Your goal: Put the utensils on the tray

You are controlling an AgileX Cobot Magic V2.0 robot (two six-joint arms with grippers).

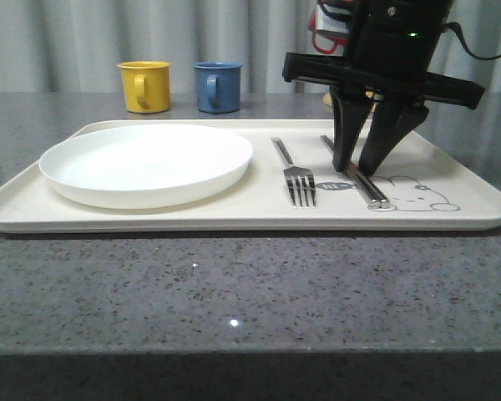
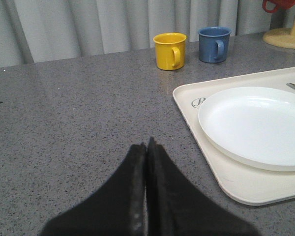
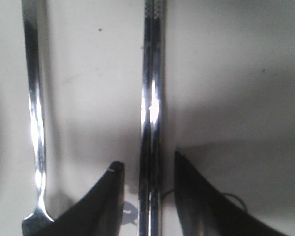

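Fingers of the right gripper point(image 1: 364, 170) stand spread, straddling the chopsticks point(image 3: 151, 128) on the tray point(image 1: 476, 188). Left gripper point(image 2: 146, 147) fingers are pressed together. Thin, stiff, likely slippery; grip both mid-length.

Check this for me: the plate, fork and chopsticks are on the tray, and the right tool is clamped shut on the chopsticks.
One thing is off. The right tool is open, not clamped: the right wrist view shows a gap between each finger and the chopsticks, which lie flat between them. The rest holds: the plate, fork and chopsticks all lie on the tray.
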